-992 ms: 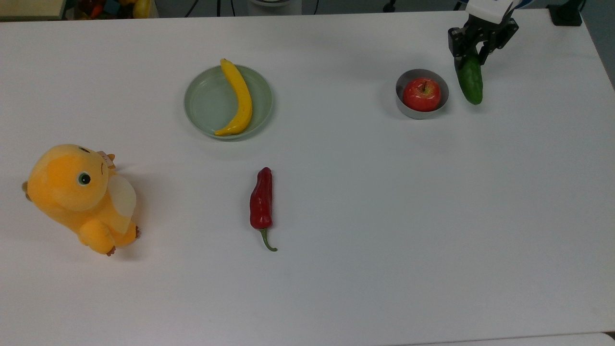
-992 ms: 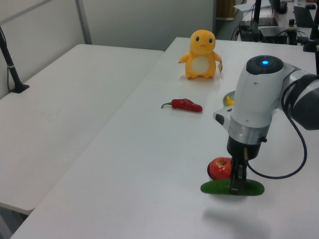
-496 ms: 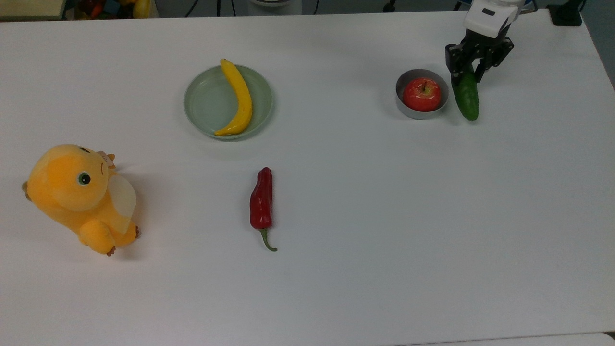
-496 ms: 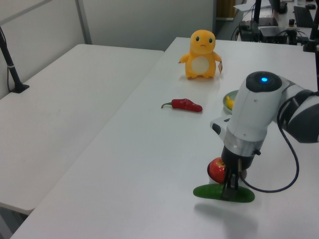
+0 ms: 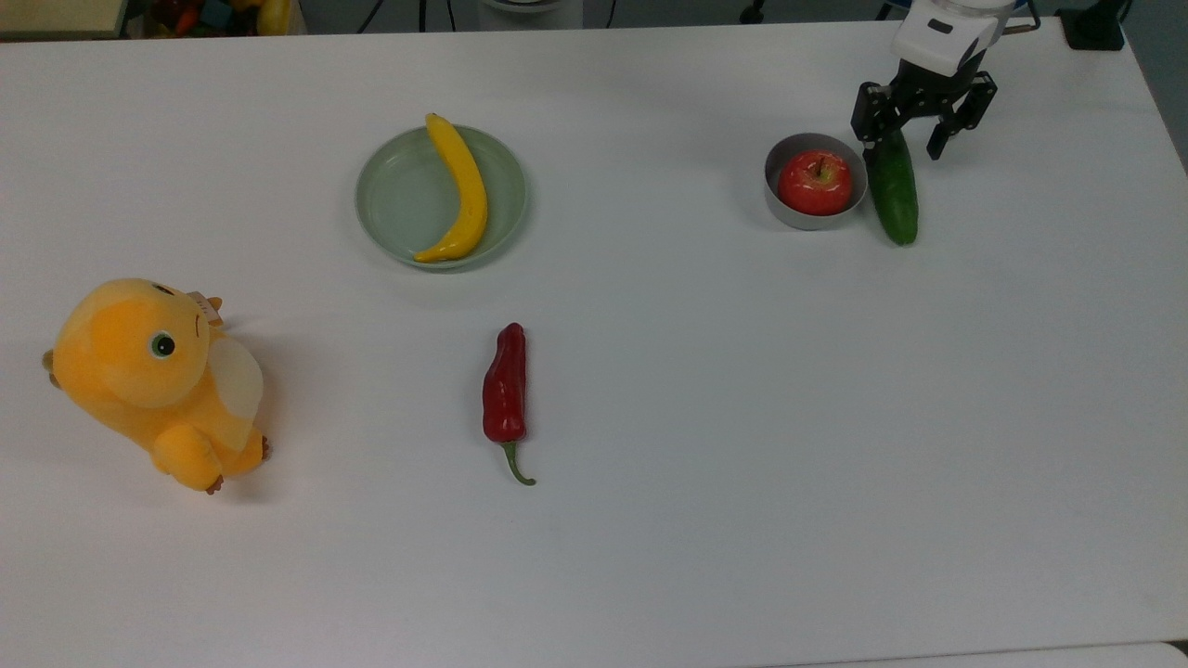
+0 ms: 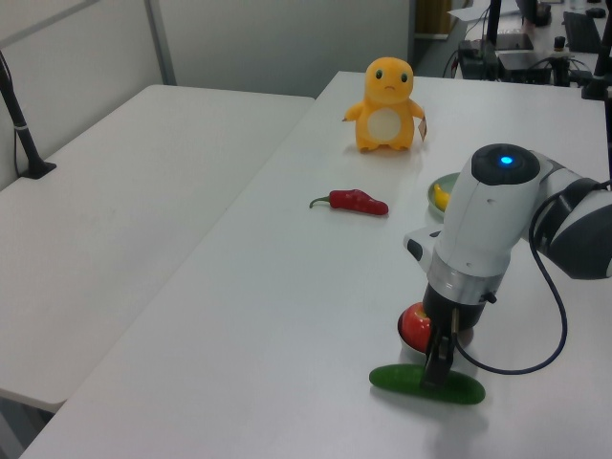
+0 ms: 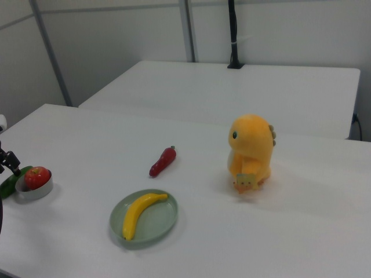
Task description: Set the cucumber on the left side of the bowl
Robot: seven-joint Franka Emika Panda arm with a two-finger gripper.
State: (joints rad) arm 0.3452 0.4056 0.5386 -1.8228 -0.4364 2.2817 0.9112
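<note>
Since a second ago I have brought the cucumber [image 5: 895, 197] down from the air and in toward the bowl [image 5: 815, 215], and my gripper [image 5: 912, 139] has let go of it. My fingers now stand spread apart, one on each side of the cucumber's far end, no longer pinching it.

It lies flat on the white table [image 5: 705, 390], lengthwise along the bowl's wall, on the top view's right of the bowl. From above it looks to be touching the rim or just beside it; I cannot tell which. In the left view the cucumber [image 6: 426, 383] rests on the tabletop just in front of the bowl, with my gripper [image 6: 435, 368] low over it. In the right view a bit of green [image 7: 8, 182] peeks out on the right view's left of the bowl [image 7: 35, 189].

The red apple [image 5: 815, 182] sits inside the bowl. The banana [image 5: 461, 189] on its pale green plate [image 5: 390, 199], the red chili [image 5: 505, 389] and the orange plush toy [image 5: 153, 380] lie well apart from all this.

By my reckoning the placing is done, so long as this side counts as the bowl's left. What is left is to lift straight up without nudging the cucumber, which could roll on its round side, and to pull back.
</note>
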